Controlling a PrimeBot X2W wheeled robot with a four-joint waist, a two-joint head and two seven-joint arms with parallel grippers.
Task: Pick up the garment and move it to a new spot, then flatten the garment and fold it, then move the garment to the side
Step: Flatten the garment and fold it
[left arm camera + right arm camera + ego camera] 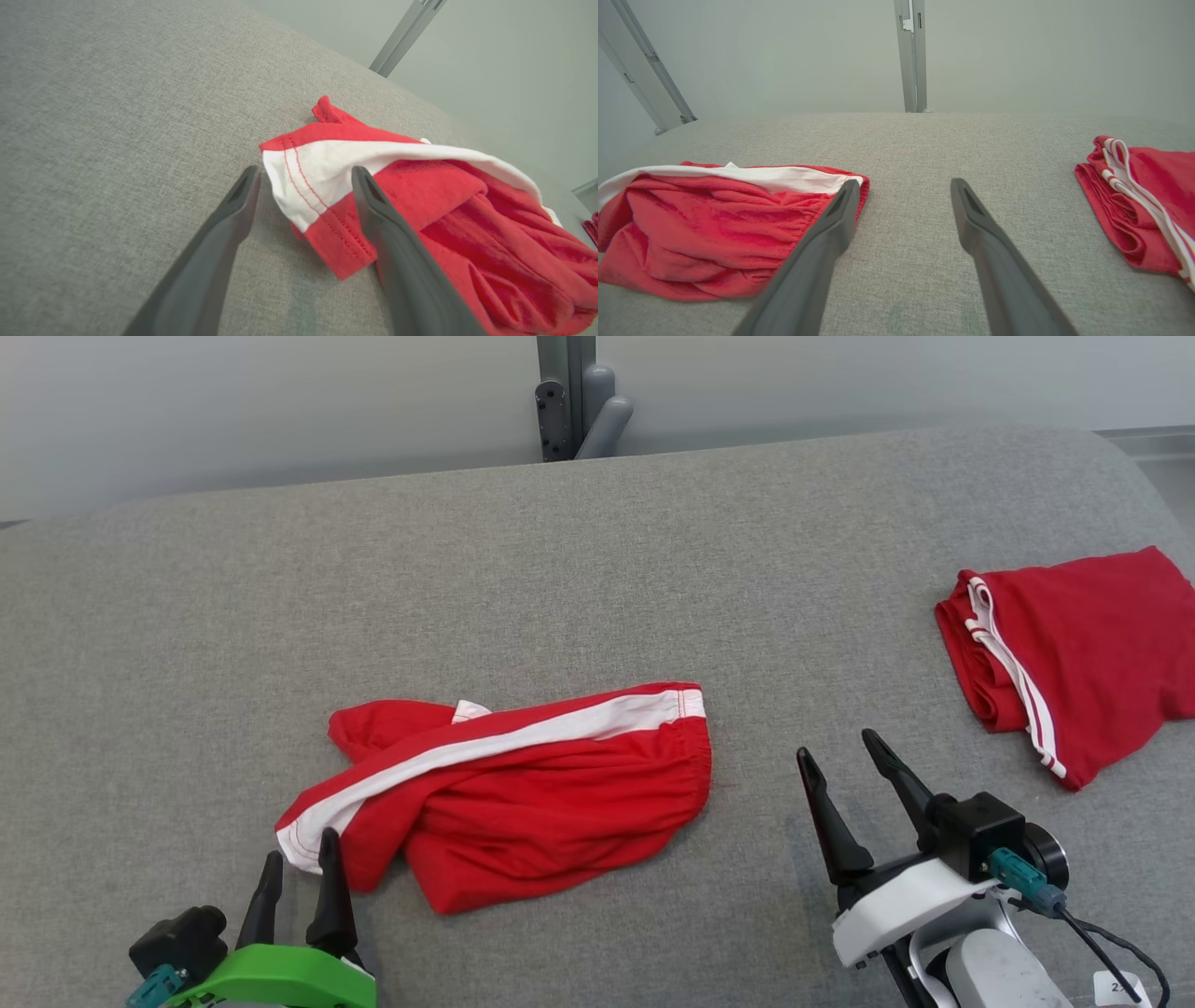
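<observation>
A crumpled red garment [523, 784] with a broad white stripe lies in the middle of the grey padded surface [597, 569]. My left gripper [301, 849] stands open at the garment's near left corner. In the left wrist view the white-and-red hem corner [303, 186] lies between the two dark fingers of my left gripper [306, 172]; I cannot tell whether they touch it. My right gripper [836, 747] is open over bare surface, a little to the right of the garment's elastic waistband end. In the right wrist view the garment [714, 224] lies left of my right gripper [906, 184].
A second red garment [1074, 653] with thin white stripes lies folded at the far right of the surface, also seen as the folded garment [1139, 200] in the right wrist view. A grey metal post [569, 397] stands behind the far edge.
</observation>
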